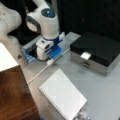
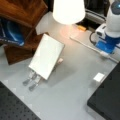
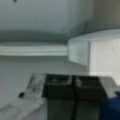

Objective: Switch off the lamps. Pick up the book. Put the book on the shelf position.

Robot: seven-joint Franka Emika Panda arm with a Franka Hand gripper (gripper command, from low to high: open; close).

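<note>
Front view, arm: the white Franka arm (image 1: 46, 23) bends low at the top left, over the grey table (image 1: 100, 92). Its blue and white wrist sits just above a white cable (image 1: 42, 70) that runs across the table.
Front view, gripper: hidden under the wrist here, so I cannot tell its state from this angle.
Front view, book: the white spiral notebook (image 1: 62, 97) is propped at a slant near the bottom centre, wire binding along its lower left edge. A metal rack holds it up.
Front view, shelf position: the reddish-brown wooden block (image 1: 13, 95) fills the bottom left corner, beside the book, its flat top bare.
Front view, box: a silver box with a black top (image 1: 96, 51) sits at the right.
Front view, lamp: a white lampshade (image 2: 68, 10) glows at the top centre, lit, with a warm pool of light beneath it.
Front view, book again: the book (image 2: 47, 56) leans on a small silver metal rack (image 2: 31, 81), clear of the wooden block.
Front view, arm again: the wrist (image 2: 108, 37) is at the right edge, well apart from the book.
Wrist view, gripper: the black gripper (image 3: 73, 83) sits at the bottom, fingers pressed together and holding nothing.
Wrist view, surroundings: a white rounded object (image 3: 97, 53) lies just ahead to the right.
</note>
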